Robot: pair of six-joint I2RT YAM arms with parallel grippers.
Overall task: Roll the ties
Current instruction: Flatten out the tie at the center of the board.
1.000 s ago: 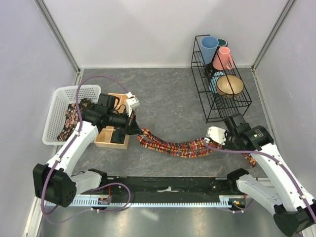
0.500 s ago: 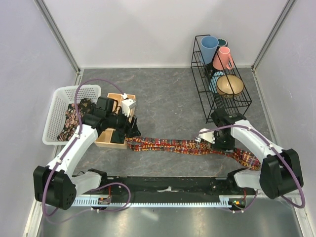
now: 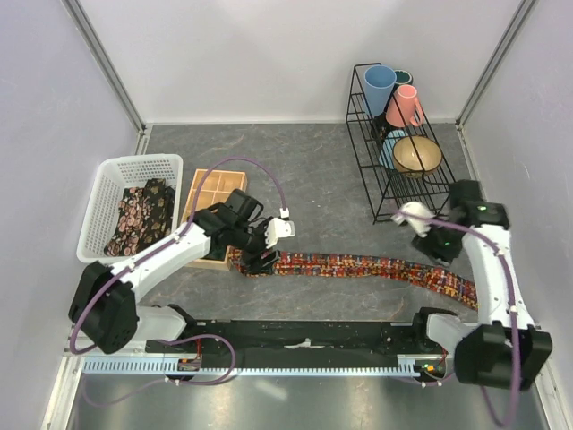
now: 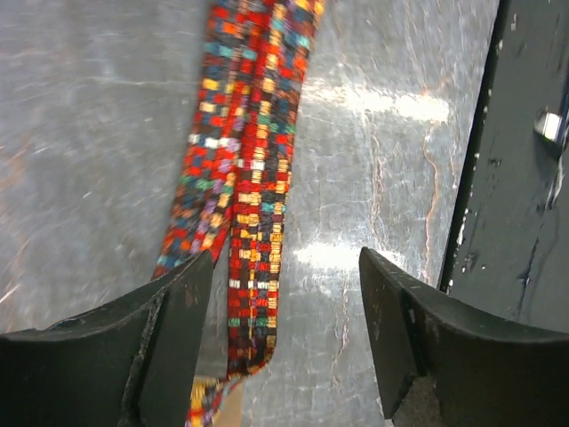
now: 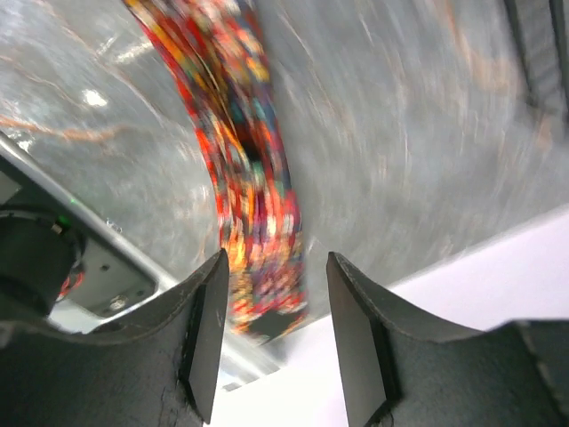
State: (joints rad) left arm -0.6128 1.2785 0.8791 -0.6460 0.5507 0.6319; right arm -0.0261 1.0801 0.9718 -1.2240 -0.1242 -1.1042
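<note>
One tie (image 3: 358, 266) lay flat on the tabletop (image 3: 313, 179), its long axis running sideways from the near right corner of the wooden tray (image 3: 210, 184) and away to the tray's right, slanting a little toward the near edge at the far end. More ties (image 3: 139, 215) sat bunched in the white basket (image 3: 107, 170) on the tray's left. The left hand (image 3: 260, 258) hung at the tie's end just beside the tray, released, with nothing gripped. The right hand (image 3: 428, 240) was well to the tray's right, over the tie's farther stretch, also released and empty. The overhead view gave the whole length and direction of the tie. Only the left wrist view showed that the cloth (image 4: 249, 178) near the tray lay as two strips side by side, ending between the spread fingers of that hand (image 4: 283, 267). The right wrist view, blurred, showed the tie (image 5: 240, 160) passing beneath its hand (image 5: 276, 267), apart from both fingers, toward the tabletop's edge.
</note>
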